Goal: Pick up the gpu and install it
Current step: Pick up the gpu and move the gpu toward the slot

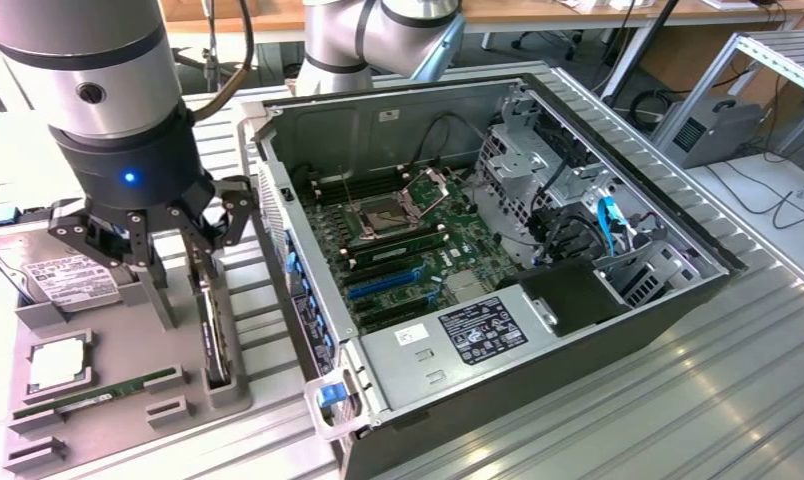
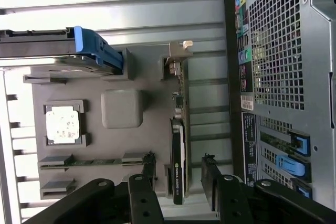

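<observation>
Now jaws wide, empty, straddling gpu (image 2: 177,150) near one end, not touching. Gpu stands on edge in tray (image 2: 121,77) slot just beside case (image 2: 278,51), long axis parallel to case wall.

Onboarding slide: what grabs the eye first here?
The opened PC case, motherboard bare, sits at the exterior view's centre. At that view's left, the arm's jaws stand open either side of the gpu, upright on edge in a grey fixture tray beside a hard drive.
</observation>
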Controlling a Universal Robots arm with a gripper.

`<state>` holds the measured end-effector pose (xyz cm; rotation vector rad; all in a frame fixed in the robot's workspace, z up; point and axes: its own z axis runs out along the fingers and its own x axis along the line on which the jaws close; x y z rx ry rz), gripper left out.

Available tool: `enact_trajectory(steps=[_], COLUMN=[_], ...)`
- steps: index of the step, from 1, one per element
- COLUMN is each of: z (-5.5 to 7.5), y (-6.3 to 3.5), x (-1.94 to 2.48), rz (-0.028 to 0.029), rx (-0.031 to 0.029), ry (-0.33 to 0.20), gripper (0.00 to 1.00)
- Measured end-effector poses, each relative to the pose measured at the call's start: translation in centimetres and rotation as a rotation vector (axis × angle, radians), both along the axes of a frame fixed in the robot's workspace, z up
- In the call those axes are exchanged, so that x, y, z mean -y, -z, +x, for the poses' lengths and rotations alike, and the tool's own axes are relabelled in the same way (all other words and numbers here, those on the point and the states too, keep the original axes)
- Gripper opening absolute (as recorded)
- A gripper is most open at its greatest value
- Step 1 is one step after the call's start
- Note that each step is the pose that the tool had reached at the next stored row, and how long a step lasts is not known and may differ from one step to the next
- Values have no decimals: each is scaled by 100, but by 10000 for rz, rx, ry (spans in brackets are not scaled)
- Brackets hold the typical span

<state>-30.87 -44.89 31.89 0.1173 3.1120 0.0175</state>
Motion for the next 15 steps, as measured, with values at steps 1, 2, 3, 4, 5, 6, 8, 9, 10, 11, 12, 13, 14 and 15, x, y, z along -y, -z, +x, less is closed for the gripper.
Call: enact_trajectory(steps=[1, 2, 3, 4, 5, 6, 8, 9, 10, 11, 12, 13, 14, 15], z=[0, 0, 1, 1, 1, 1, 2, 3, 4, 4, 4, 4, 4, 4], y=[4, 7, 10, 12, 16, 19, 25, 30, 60, 80, 94, 98, 114, 126], x=[0, 0, 0, 0, 0, 0, 0, 0, 0, 0, 0, 0, 0, 0], rz=[-4, -7, -9, -11, -12, -12, -13, -12, -13, -14, -13, -13, -13, -13], rx=[0, 0, 0, 0, 0, 1, 1, 2, 1, 0, 1, 1, 1, 1], ry=[0, 0, -1, -1, -1, -1, 0, 0, 0, 0, -1, 0, 0, -1], gripper=[48, 48, 48, 48, 48, 48, 48, 48, 48, 48, 48, 48, 48, 48])
